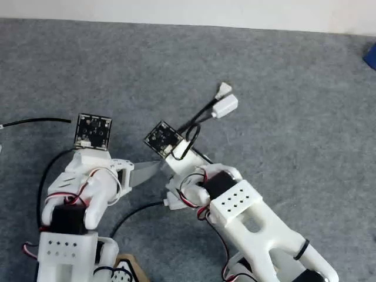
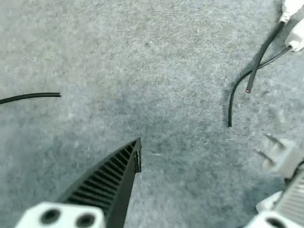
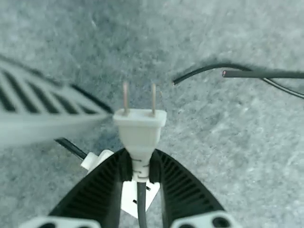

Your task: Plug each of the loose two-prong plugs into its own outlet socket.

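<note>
plug [image 3: 140, 126] pinched in the right gripper [image 3: 140, 164], sockets [image 1: 225, 106] lying apart

right gripper sits close to the middle of the high view, at about six o'clock from the table's centre. its two black fingers [image 3: 107, 183] are pressed against the neck of the white two-prong plug from both sides. the plug stands up out of them with its two metal prongs bare and pointing away from the wrist. the plug's black cord runs back between the fingers. under that gripper a small white piece [image 3: 95, 161] lies on the grey carpet [image 1: 294, 70]; what it is cannot be told.

the left gripper [image 1: 150, 169] comes in from eight o'clock. its fingers are spread wide with nothing between them, and one ribbed finger [image 2: 114, 175] has its tip just beside the held plug.

farther off, at about one o'clock, a white socket and a second white plug lie side by side on the carpet, well apart from the held plug. their black cords [image 1: 197, 117] trail back toward the right arm. a loose cord [image 1: 35, 121] lies at nine o'clock near the table's edge.
</note>
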You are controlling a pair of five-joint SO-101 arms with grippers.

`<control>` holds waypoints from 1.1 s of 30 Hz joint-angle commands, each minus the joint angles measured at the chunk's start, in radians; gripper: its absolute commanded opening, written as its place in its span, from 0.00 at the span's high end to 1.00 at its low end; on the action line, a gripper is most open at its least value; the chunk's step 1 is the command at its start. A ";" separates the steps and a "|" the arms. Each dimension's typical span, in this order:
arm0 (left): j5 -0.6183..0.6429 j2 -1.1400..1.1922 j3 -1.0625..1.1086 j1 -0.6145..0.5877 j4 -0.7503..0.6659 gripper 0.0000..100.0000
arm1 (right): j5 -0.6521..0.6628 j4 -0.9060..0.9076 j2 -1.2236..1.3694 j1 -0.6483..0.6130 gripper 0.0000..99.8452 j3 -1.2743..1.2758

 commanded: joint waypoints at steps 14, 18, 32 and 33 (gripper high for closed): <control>0.009 0.263 0.016 0.035 -0.195 0.54 | 0.005 0.248 -0.272 -0.077 0.99 -0.077; 0.008 0.257 0.044 0.081 -0.196 0.54 | -0.005 0.280 -0.278 -0.099 0.99 -0.122; 0.008 0.257 0.071 0.087 -0.196 0.54 | 0.017 0.278 -0.232 -0.094 0.99 -0.243; 0.008 0.257 0.071 0.085 -0.196 0.54 | 0.021 0.278 -0.202 -0.094 0.99 -0.266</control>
